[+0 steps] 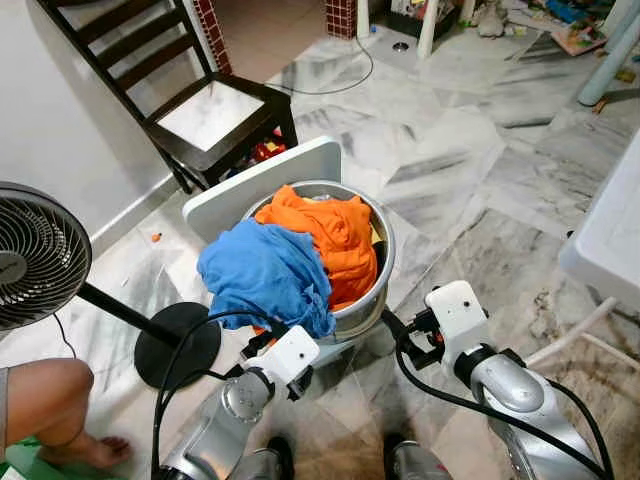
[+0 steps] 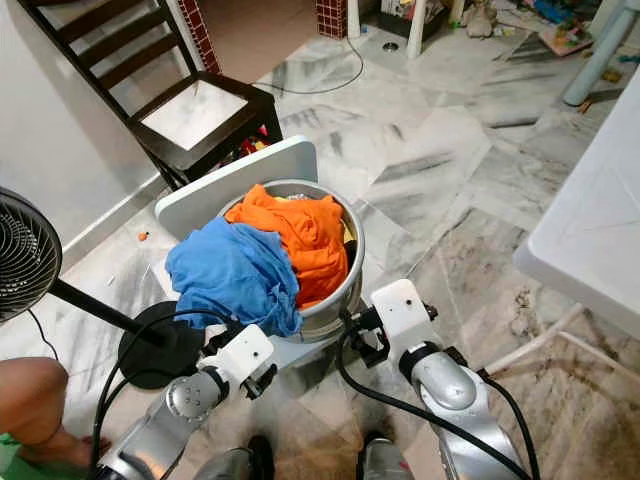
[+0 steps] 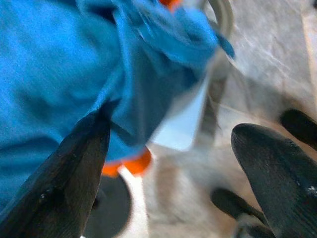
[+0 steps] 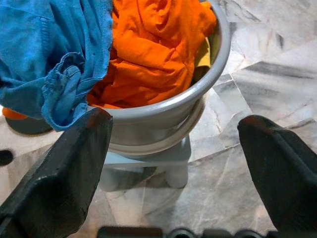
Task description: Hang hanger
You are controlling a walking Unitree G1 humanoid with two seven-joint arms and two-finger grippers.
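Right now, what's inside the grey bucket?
The bucket holds an orange garment, with a blue one draped over its rim and a bit of yellow cloth. Anything beneath is covered.

No readable text, label, brand, number or sign on anything in view.

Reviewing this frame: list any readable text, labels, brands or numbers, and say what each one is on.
None can be read.
The grey basin, blue garment and orange garment show no print.
The fan and white stool show no label.
The clutter on the floor at the far end is too small to read.
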